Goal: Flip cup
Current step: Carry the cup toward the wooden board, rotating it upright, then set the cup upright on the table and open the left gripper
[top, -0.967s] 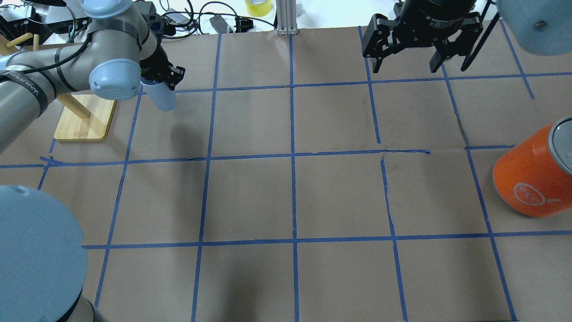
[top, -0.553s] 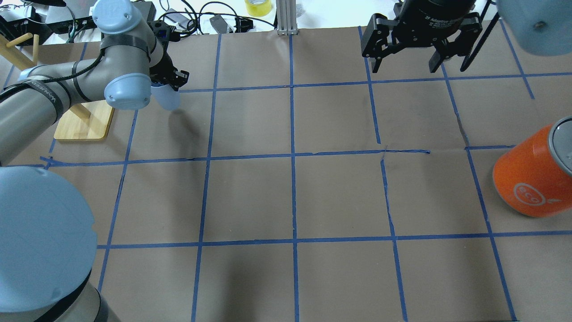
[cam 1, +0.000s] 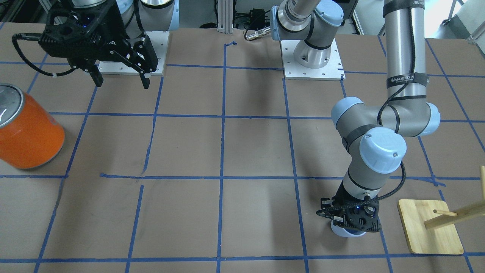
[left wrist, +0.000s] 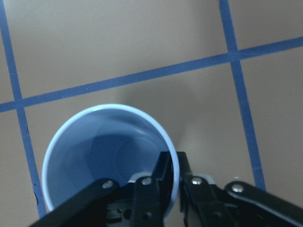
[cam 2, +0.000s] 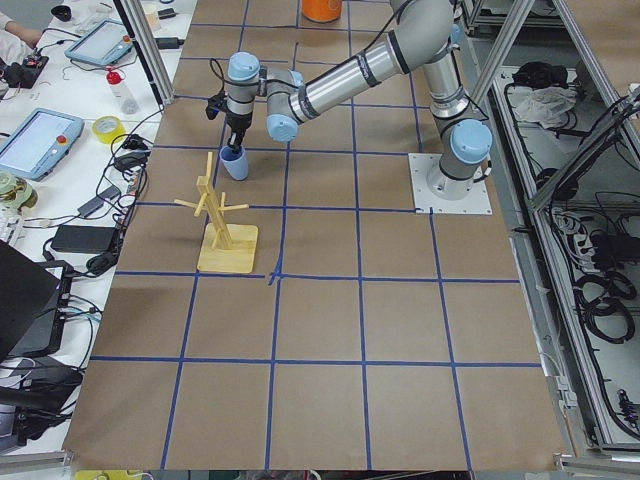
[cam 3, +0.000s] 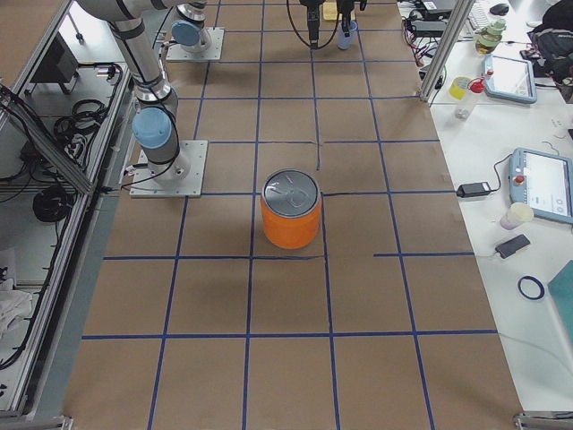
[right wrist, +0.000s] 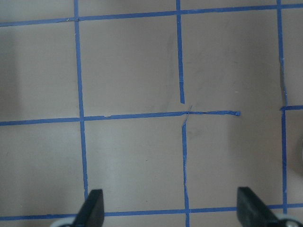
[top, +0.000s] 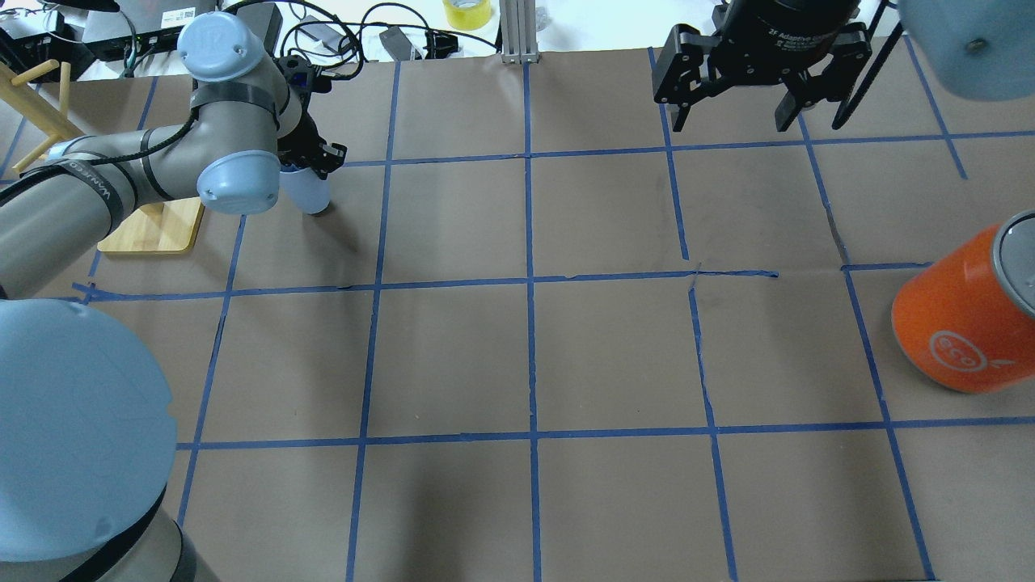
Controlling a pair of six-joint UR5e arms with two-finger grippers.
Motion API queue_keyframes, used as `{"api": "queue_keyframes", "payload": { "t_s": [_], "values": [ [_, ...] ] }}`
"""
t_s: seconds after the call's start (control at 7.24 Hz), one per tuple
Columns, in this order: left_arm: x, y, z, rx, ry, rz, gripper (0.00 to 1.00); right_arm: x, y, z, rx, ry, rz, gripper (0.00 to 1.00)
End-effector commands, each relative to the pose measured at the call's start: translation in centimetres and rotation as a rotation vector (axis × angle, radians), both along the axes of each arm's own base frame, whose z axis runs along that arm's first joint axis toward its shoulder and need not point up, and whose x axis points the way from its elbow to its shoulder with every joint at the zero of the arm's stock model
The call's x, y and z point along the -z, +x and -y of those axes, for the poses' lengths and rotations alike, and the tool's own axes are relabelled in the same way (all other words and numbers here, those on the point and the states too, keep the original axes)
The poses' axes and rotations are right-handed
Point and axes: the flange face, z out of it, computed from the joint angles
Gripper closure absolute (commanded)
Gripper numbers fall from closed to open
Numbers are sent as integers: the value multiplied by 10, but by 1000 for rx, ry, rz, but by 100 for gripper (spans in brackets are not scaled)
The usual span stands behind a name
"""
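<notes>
The pale blue cup (top: 310, 192) stands mouth up at the far left of the table, at or just above the brown paper. My left gripper (top: 312, 160) is shut on its rim from above, one finger inside and one outside the wall. In the left wrist view the cup's open mouth (left wrist: 94, 156) fills the lower left, with the left gripper (left wrist: 173, 163) pinching the rim. In the front view the cup (cam 1: 342, 231) shows under the left gripper (cam 1: 352, 223). My right gripper (top: 732, 123) hangs open and empty above the far right of the table.
A large orange can (top: 958, 319) with a silver top stands at the right edge. A wooden peg stand on a bamboo base (top: 154, 225) is just left of the cup. Cables and a roll of yellow tape (top: 466, 11) lie beyond the far edge.
My left gripper has moved down with the cup. The cup has gone from tilted in the air to upright, close to the paper. The right arm has not moved.
</notes>
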Motion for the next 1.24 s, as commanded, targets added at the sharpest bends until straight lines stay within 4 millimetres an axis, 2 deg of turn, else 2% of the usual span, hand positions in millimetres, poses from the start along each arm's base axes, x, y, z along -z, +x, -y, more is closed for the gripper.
{"api": "queue_keyframes", "payload": {
  "t_s": [0.0, 0.14, 0.41, 0.55, 0.69, 0.83, 0.97, 1.11],
  "values": [
    [0, 0, 0, -9, 2, 2, 26, 0, 0, 0, -1, 0, 0, 0],
    [-9, 0, -2, -12, -6, 2, 3, 0, 0, 0, -1, 0, 0, 0],
    [-40, -4, -10, -14, 27, -4, 0, 0, 0, 0, -4, 1, -1, 0],
    [-68, -9, -22, -11, 86, -8, 0, 0, 0, 0, -14, 1, -9, 0],
    [-106, -14, -35, -86, 141, -28, 0, 0, -1, 0, -18, 0, -13, 0],
    [-152, -26, -52, -159, 150, -48, 0, 0, -2, 0, -45, 0, -18, 0],
    [-197, -41, -74, -152, 157, -39, 0, 0, -1, 0, -51, 0, -19, 0],
    [-229, -51, -99, -195, 165, -49, 0, 0, -1, 0, -50, -2, -18, 0]
  ]
}}
